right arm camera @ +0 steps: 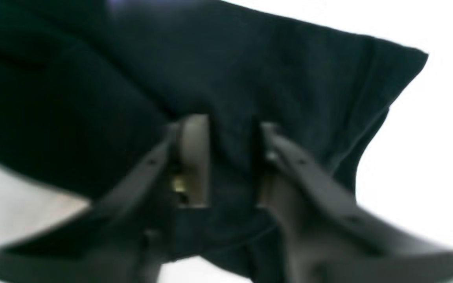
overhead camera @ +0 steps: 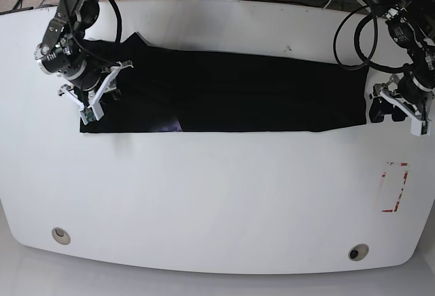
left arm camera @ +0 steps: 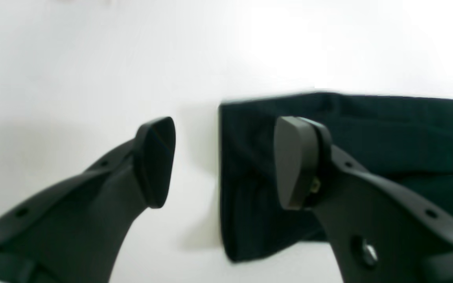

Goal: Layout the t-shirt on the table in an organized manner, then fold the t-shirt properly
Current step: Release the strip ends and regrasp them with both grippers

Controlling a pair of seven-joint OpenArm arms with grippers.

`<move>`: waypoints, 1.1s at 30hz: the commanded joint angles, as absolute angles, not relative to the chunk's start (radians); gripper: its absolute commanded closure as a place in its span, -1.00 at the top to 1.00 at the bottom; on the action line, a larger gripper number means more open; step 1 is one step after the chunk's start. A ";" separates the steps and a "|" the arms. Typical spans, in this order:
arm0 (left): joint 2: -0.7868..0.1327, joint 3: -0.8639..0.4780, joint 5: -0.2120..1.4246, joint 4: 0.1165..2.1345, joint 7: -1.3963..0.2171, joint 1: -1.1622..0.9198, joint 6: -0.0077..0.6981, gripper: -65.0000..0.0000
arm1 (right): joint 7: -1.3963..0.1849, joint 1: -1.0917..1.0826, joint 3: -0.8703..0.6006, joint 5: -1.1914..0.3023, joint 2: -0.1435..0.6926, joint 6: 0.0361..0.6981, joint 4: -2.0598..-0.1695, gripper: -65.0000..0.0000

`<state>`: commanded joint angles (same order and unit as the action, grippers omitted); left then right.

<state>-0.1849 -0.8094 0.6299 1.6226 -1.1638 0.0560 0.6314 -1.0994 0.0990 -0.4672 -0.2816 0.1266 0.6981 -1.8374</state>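
The black t-shirt [overhead camera: 238,92] lies across the far half of the white table [overhead camera: 217,194] as a long flat band. My right gripper [overhead camera: 98,102] is at the band's left end. In the right wrist view this gripper [right arm camera: 232,157] is slightly open over the t-shirt [right arm camera: 269,59], which lies on the table [right arm camera: 427,157]. My left gripper [overhead camera: 382,111] hangs at the band's right end. In the left wrist view it [left arm camera: 224,161] stands open astride the t-shirt [left arm camera: 387,129] edge, one finger over cloth, the other over bare table [left arm camera: 92,59].
A red tape rectangle [overhead camera: 395,187] marks the table near the right edge. Two metal-ringed holes [overhead camera: 61,235] [overhead camera: 358,251] sit near the front edge. A small pale patch [overhead camera: 171,127] shows at the shirt's front hem. Cables lie beyond the far edge.
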 joint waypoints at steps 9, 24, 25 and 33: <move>-0.265 -0.834 0.750 1.402 -1.179 0.061 0.633 0.16 | -0.941 0.107 -0.444 -0.231 0.136 0.698 -1.629 -0.79; -0.277 -0.716 0.828 1.290 -1.176 0.064 0.631 0.41 | -0.914 0.116 -0.443 -0.236 0.148 0.698 -1.567 -0.79; -0.275 -0.705 0.828 1.290 -1.175 0.064 0.631 0.41 | -0.914 0.116 -0.443 -0.236 0.148 0.698 -1.570 -0.79; -0.255 -0.607 0.825 1.285 -1.135 0.062 0.625 0.41 | -0.914 0.116 -0.443 -0.236 0.148 0.698 -1.589 -0.79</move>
<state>-0.2555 -0.6068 0.8247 1.2850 -1.1347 0.0621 0.6252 -0.9137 0.1158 -0.4427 -0.2355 0.1481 0.6981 -1.5888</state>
